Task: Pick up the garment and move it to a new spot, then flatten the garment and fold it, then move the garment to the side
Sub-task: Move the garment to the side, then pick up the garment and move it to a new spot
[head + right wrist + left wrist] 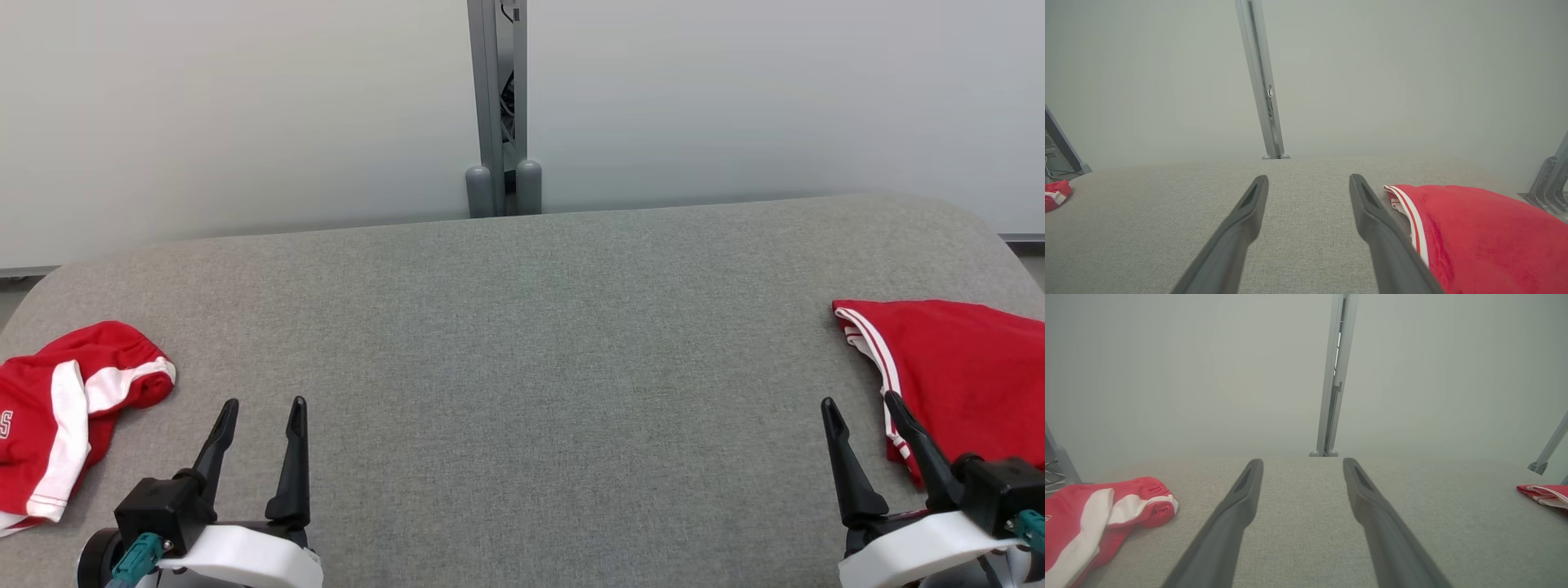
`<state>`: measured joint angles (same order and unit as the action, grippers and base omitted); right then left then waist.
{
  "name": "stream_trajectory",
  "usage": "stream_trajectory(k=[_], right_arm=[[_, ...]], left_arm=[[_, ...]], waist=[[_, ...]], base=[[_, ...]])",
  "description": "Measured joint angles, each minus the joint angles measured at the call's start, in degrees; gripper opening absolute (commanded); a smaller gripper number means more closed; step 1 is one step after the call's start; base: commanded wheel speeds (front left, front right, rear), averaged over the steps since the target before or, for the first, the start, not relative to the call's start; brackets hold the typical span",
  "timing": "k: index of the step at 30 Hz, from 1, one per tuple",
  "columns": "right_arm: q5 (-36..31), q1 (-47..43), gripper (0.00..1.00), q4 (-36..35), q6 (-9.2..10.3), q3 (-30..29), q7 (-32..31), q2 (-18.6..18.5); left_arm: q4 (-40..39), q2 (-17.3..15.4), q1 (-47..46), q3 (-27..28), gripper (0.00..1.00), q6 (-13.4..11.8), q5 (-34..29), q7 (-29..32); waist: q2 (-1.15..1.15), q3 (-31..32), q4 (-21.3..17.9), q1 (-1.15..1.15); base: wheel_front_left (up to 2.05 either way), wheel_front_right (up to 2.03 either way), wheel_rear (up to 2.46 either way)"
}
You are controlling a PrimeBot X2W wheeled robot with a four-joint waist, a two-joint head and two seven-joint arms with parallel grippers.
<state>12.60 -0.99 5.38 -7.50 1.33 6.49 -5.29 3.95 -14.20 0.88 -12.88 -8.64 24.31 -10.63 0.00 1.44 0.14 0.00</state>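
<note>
A crumpled red garment with white stripes (57, 416) lies at the table's left edge, just left of my left gripper (263, 408); it also shows in the left wrist view as the crumpled garment (1098, 522). A second red garment with thin white trim (963, 376) lies folded flat at the right edge, beside my right gripper (861, 404), whose right finger overlaps its hem. Both grippers hover low over the grey table (531, 351), open, nothing between their fingers. In the right wrist view the folded garment (1482, 237) lies right of my right gripper (1309, 179).
A grey metal post (496, 106) stands behind the table's far edge against a pale wall. Bare grey felt stretches between the two garments. Metal frame parts (1547, 183) show past the table's right end.
</note>
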Motion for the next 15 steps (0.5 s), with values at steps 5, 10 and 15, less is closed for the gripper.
stream_trajectory(k=[5,10,15], right_arm=[[-0.3,-0.5,1.0,-0.8,0.0,-0.8,-0.3,0.4],[-0.5,-0.6,1.0,-1.1,0.0,-0.8,-0.5,0.9],[-0.6,-0.6,1.0,-1.2,0.0,-0.6,-0.6,0.9]], left_arm=[[0.9,-0.3,-0.1,0.0,1.0,0.3,0.5,0.0],[1.8,-0.4,-0.1,0.0,1.0,0.3,0.6,-0.2],[2.3,-0.4,-0.2,-0.2,1.0,0.3,0.8,-0.4]], waist=[[0.0,0.0,-0.1,0.0],[0.0,-0.1,-0.1,0.0],[0.0,-0.1,-0.1,0.0]], base=[[0.0,0.0,0.0],[0.0,0.0,0.0],[0.0,0.0,0.0]])
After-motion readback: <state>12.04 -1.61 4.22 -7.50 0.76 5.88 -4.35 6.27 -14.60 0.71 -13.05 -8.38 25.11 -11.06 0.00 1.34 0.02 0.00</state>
